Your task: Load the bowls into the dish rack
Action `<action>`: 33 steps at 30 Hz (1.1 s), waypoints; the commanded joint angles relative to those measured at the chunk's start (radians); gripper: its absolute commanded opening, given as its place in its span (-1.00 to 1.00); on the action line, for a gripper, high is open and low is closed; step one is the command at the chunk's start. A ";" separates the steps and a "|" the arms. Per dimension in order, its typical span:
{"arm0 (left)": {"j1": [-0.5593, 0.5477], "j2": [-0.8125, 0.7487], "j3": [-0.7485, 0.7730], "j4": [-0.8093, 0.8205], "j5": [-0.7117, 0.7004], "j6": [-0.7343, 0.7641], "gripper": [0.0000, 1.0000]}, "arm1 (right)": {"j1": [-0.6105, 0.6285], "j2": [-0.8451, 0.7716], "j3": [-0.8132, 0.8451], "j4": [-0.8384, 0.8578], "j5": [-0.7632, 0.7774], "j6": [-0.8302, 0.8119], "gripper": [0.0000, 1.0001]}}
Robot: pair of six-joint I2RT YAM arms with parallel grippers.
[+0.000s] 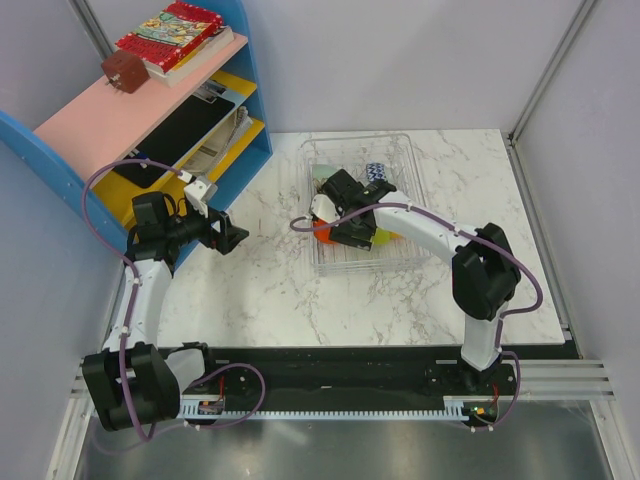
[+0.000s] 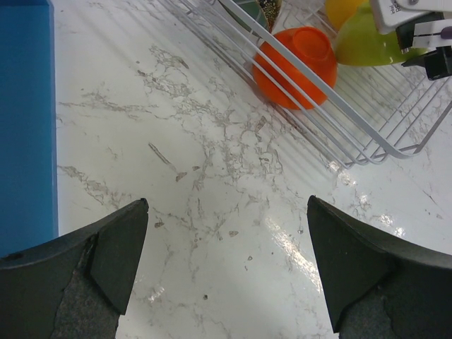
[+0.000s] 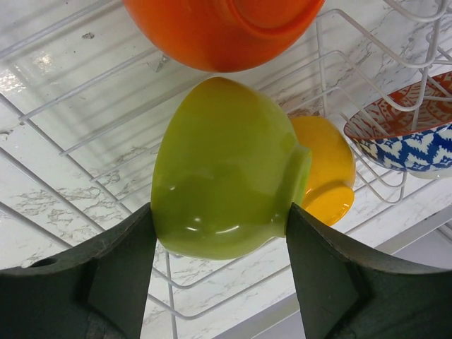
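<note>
Right fingers (image 3: 106, 282) pinch the yellow-green bowl (image 3: 226, 183) by its glossy sides inside the dish rack (image 1: 355, 140), probably light, slippery, chippable, while left fingers (image 2: 106, 247) gape empty outside the rack.

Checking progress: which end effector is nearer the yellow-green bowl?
Right. The right end effector grips the yellow-green bowl inside the dish rack; the left end effector hangs open over the table, outside the rack.
</note>
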 commanded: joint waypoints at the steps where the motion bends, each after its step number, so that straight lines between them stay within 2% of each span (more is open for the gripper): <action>1: 0.007 0.006 -0.006 0.035 0.030 -0.025 0.99 | 0.010 0.029 0.036 0.028 0.057 -0.016 -1.00; 5: 0.006 0.006 -0.006 0.037 0.030 -0.025 0.99 | 0.019 0.044 0.035 0.039 0.071 -0.017 -0.98; 8: 0.007 0.003 -0.007 0.038 0.029 -0.025 0.99 | 0.025 0.050 0.036 0.040 0.085 -0.020 -0.88; 10: 0.007 0.004 -0.009 0.038 0.029 -0.023 0.99 | 0.030 0.050 0.036 0.040 0.089 -0.023 -0.75; 11: 0.007 0.005 -0.009 0.038 0.029 -0.022 0.99 | 0.030 0.050 0.036 0.039 0.089 -0.022 -0.61; 12: 0.007 0.003 -0.010 0.038 0.029 -0.023 0.99 | 0.031 0.049 0.035 0.037 0.089 -0.022 -0.19; 14: 0.009 0.004 -0.010 0.038 0.027 -0.022 0.99 | 0.033 0.043 0.033 0.028 0.080 -0.023 0.07; 15: 0.007 0.005 -0.010 0.038 0.029 -0.023 0.99 | 0.033 0.040 0.035 0.023 0.076 -0.023 0.28; 17: 0.007 0.003 -0.009 0.038 0.027 -0.023 0.99 | 0.036 0.034 0.036 0.011 0.065 -0.025 0.59; 23: 0.007 -0.002 -0.009 0.038 0.029 -0.020 0.99 | 0.034 0.021 0.041 -0.004 0.051 -0.028 0.94; 33: 0.009 -0.006 -0.010 0.038 0.024 -0.019 0.99 | 0.034 0.020 0.099 -0.075 -0.012 -0.030 0.95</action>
